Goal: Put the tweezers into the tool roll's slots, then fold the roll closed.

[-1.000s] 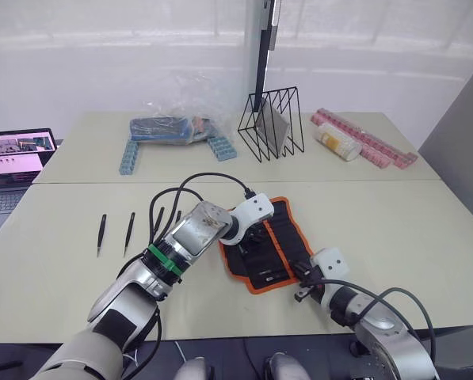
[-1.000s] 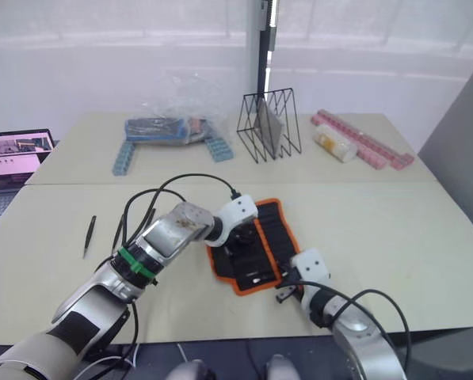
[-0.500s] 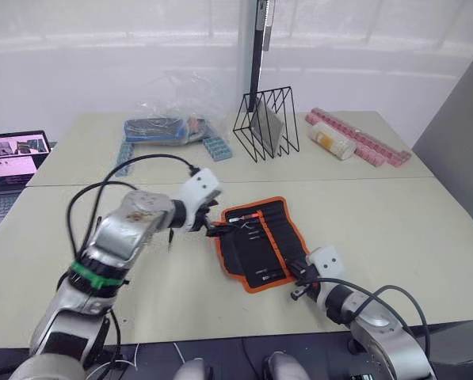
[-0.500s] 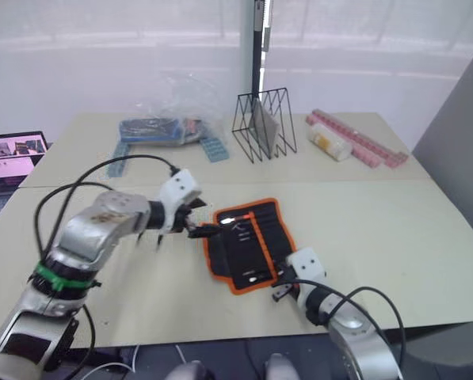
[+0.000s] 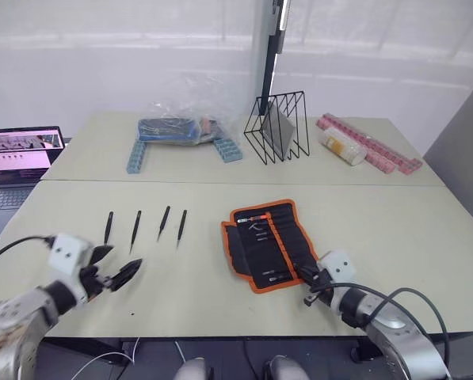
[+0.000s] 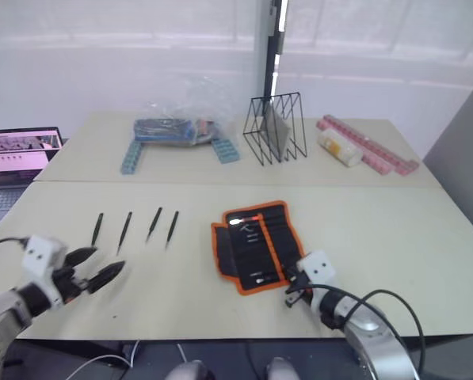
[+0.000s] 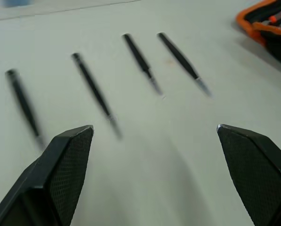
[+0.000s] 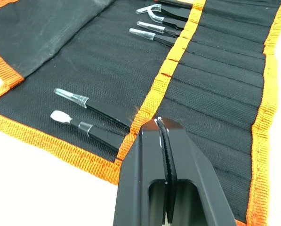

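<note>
Right hand (image 5: 309,279): fingers together, empty, at the near edge of the tool roll (image 5: 269,243).
Left hand (image 5: 116,269): fingers apart, empty.
Tweezers (image 5: 136,226): four in a row on the surface (image 5: 394,222), left of the open roll.

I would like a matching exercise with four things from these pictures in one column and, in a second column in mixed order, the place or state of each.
Column one:
1. tool roll
2. four tweezers
3. left gripper
4. right gripper

Column two:
A. fingers shut, at the roll's near edge
B. lying in a row on the table, apart from the roll
C. unfolded flat, inner face up
D. fingers open, near the table's front edge

Right pairs: 1-C, 2-B, 3-D, 4-A
</note>
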Controlling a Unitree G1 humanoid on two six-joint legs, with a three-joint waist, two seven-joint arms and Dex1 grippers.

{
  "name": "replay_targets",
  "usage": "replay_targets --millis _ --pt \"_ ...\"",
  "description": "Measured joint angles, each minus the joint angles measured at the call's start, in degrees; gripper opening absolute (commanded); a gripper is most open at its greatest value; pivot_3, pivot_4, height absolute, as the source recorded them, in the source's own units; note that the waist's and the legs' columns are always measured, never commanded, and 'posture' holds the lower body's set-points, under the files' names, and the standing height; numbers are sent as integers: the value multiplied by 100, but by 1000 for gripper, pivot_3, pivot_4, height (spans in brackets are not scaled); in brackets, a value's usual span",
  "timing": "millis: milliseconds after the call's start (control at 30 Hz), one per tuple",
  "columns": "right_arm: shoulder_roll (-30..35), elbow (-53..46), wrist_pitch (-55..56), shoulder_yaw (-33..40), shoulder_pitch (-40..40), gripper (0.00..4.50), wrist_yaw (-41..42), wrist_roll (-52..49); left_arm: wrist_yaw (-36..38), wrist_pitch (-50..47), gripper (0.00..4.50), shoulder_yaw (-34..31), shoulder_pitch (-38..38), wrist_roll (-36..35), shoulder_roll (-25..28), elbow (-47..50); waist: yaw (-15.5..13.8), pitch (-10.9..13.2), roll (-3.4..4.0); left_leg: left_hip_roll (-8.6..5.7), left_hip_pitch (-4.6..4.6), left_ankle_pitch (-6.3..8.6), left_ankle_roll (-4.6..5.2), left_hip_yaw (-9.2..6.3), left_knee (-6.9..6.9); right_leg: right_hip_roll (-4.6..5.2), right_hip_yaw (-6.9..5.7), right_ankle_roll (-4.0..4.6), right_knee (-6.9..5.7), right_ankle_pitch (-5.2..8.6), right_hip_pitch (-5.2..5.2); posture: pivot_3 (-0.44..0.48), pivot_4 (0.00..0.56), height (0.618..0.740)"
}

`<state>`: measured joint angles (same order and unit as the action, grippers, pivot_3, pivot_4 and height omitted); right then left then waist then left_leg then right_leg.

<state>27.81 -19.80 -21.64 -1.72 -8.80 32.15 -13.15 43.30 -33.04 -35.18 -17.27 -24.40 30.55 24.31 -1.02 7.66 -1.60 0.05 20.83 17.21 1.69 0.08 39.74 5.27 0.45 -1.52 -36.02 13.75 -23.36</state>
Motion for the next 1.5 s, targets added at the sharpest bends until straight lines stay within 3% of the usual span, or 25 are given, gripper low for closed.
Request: replay_targets --millis 200,333,467,867,1500 --pt "129 316 254 143 -43 0 304 -116 -475 513 4470 -728 -1185 -102 -904 224 -2 -13 -22 1 -31 12 11 0 -5 17 2 1 22 6 39 0 150 724" --pt "181 501 338 216 10 0 478 -164 -1032 698 4470 -877 -1595 -158 -1586 439 -29 -24 -42 1 -33 12 11 0 -4 17 0 1 24 9 46 0 150 724" --pt "197 597 377 225 70 0 592 -168 -1427 709 4470 -869 -1761 -284 -1883 724 -35 -27 -51 1 -33 12 10 1 -2 10 0 4 25 19 47 0 150 724" --pt "64 784 480 227 192 0 654 -223 -1934 428 4470 -501 -1100 -313 -1264 768 14 -27 -51 3 -58 13 12 3 -5 2 -25 28 24 39 70 0 150 724" --pt "-305 777 447 191 341 0 182 -197 -2441 -266 4470 836 908 331 -123 -969 34 -29 -51 7 -53 8 -19 7 -82 15 13 12 20 20 27 0 150 724"
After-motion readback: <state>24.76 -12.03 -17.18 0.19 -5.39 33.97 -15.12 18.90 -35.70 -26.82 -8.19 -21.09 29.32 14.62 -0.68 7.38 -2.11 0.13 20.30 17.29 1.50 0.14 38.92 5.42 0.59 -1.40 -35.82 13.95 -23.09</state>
